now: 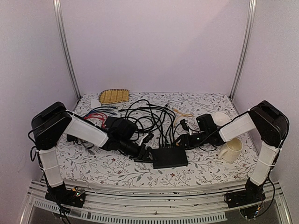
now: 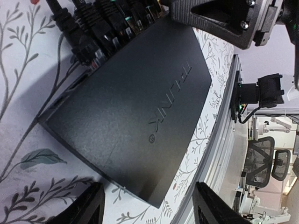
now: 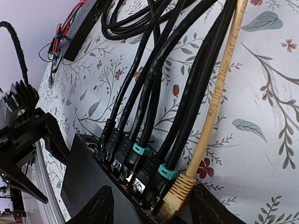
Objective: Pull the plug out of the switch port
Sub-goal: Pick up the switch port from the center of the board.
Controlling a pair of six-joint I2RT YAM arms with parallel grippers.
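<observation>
The switch (image 1: 170, 157) lies flat at the near middle of the worktop (image 1: 112, 170), cables filling the sockets along its far edge. At the end of that row sits a yellow plug (image 3: 176, 192), between the released jaws of the right gripper (image 3: 152, 207), which are not clamped on it. The left gripper (image 2: 149, 207), jaws also spread, straddles a corner at the switch's left end.
</observation>
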